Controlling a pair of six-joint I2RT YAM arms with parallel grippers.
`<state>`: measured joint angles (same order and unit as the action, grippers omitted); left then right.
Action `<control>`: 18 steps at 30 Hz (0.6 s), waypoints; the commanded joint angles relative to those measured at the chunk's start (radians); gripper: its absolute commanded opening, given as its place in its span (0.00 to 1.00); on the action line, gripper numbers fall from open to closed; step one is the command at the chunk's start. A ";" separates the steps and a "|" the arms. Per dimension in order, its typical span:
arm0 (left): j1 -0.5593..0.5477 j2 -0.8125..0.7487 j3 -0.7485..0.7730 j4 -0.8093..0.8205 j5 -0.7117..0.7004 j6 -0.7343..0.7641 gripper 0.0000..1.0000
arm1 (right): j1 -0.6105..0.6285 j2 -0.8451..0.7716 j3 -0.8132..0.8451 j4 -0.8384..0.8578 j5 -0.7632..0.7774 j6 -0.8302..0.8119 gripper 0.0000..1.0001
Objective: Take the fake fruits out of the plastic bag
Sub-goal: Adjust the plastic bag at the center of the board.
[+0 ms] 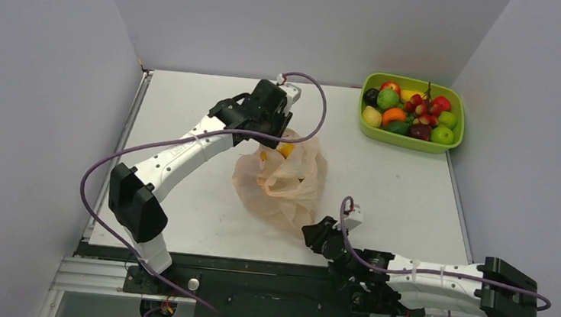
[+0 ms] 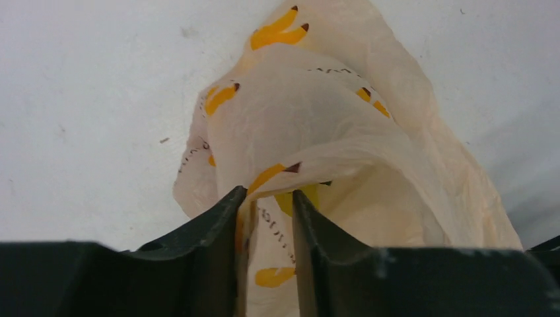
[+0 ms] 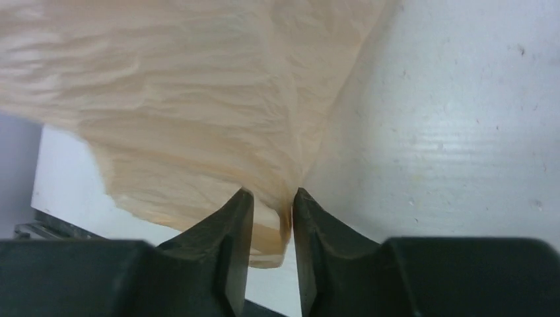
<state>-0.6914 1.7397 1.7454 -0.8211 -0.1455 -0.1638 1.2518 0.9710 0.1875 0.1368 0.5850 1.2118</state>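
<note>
The peach plastic bag (image 1: 285,180) stands crumpled at the table's middle, and a yellow fake fruit (image 1: 286,150) shows at its top. My left gripper (image 1: 270,136) is at the bag's upper edge. In the left wrist view its jaws stand slightly apart, with a fold of the plastic bag (image 2: 317,132) loose between them and a bit of yellow (image 2: 305,197) behind. My right gripper (image 1: 318,235) is at the bag's near right corner, open a little. That corner of the bag (image 3: 198,119) lies between its fingers without being pinched.
A lime-green tray (image 1: 410,142) stands at the back right, holding several fake fruits (image 1: 412,109) that include a red grape bunch. White walls close in the table on three sides. The table's front edge is just behind my right gripper.
</note>
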 commanded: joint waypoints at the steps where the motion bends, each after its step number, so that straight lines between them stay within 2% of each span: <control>1: 0.005 -0.161 -0.065 -0.006 0.081 -0.056 0.36 | 0.007 -0.169 0.072 -0.144 0.075 -0.160 0.33; 2: 0.013 -0.188 -0.091 -0.004 0.089 -0.066 0.38 | 0.007 -0.197 0.079 -0.180 0.086 -0.197 0.44; 3: 0.020 -0.240 -0.101 -0.001 0.119 -0.088 0.40 | 0.007 -0.254 0.094 -0.235 0.090 -0.216 0.49; 5: 0.044 -0.315 -0.129 0.009 0.182 -0.121 0.42 | 0.008 -0.336 0.115 -0.285 0.078 -0.294 0.67; 7: 0.064 -0.390 -0.163 0.020 0.230 -0.149 0.43 | 0.008 -0.406 0.140 -0.320 0.049 -0.391 0.76; 9: 0.080 -0.467 -0.241 0.045 0.271 -0.186 0.45 | 0.009 -0.442 0.185 -0.364 0.024 -0.512 0.80; 12: 0.107 -0.595 -0.335 0.077 0.332 -0.253 0.47 | 0.011 -0.449 0.287 -0.426 0.004 -0.607 0.82; 18: 0.122 -0.838 -0.608 0.177 0.380 -0.392 0.49 | 0.049 -0.307 0.474 -0.410 -0.088 -0.748 0.83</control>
<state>-0.5781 0.9943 1.2823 -0.7364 0.1608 -0.4255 1.2613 0.5686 0.5438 -0.2649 0.5617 0.6067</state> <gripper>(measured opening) 0.491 0.832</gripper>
